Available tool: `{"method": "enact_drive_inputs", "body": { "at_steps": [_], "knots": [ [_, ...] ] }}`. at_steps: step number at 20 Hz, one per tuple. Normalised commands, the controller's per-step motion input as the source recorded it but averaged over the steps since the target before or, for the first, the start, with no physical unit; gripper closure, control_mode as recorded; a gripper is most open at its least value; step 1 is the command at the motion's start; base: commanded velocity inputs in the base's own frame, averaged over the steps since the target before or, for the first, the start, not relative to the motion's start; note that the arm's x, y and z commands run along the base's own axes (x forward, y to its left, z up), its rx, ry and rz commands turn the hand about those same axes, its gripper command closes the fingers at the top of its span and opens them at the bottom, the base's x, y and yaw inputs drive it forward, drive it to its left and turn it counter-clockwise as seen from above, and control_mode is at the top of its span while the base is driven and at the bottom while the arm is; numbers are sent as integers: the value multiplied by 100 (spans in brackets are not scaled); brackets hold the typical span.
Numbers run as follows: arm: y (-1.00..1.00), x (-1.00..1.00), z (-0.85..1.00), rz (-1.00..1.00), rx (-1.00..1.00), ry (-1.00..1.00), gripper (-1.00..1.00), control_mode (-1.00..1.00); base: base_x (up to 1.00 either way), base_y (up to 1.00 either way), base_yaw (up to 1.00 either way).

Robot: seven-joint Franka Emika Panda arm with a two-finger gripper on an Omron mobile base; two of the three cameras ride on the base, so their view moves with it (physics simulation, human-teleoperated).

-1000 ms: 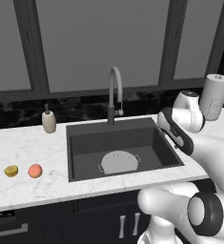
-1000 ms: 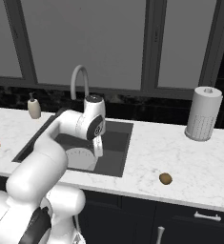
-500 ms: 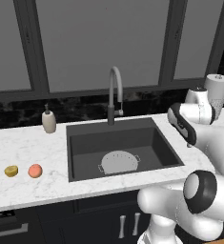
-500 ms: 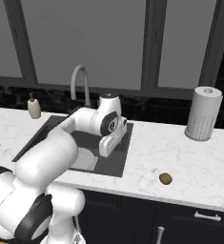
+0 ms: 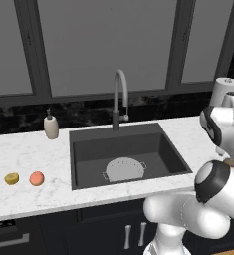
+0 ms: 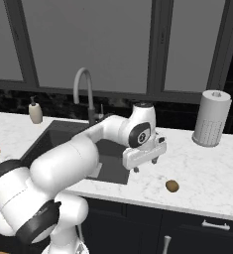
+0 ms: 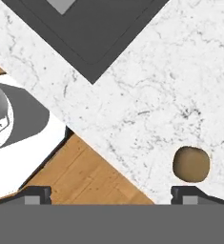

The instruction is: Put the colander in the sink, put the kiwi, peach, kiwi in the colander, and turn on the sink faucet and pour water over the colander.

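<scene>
At center of the right base view, we see the gripper (image 6: 145,163) hanging over the marble counter (image 6: 207,168), fingers apart and empty; a brown kiwi (image 6: 172,186) lies lower right, while the colander (image 5: 123,169) rests inside the sink (image 5: 168,154)

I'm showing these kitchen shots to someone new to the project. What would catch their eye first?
Probably the big white arm reaching over the marble counter right of the sink, its gripper open above a brown kiwi near the counter's front edge. Next, the pale colander lying in the dark sink under the faucet, and the orange peach beside a yellowish fruit on the counter far left.
</scene>
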Motion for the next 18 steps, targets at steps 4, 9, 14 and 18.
{"method": "enact_drive_inputs", "body": {
  "at_steps": [4,9,14,18],
  "knots": [
    [-58,-11,-10,-29,0,-1,-100,-100,0,0,0],
    [-31,3,-24,-14,0,-7,-100,-100,0,0,0],
    [-7,12,-40,-2,-1,-12,-100,-100,0,0,0],
    [-12,9,-42,0,-5,-12,-100,-100,0,0,0]
  ]
}}
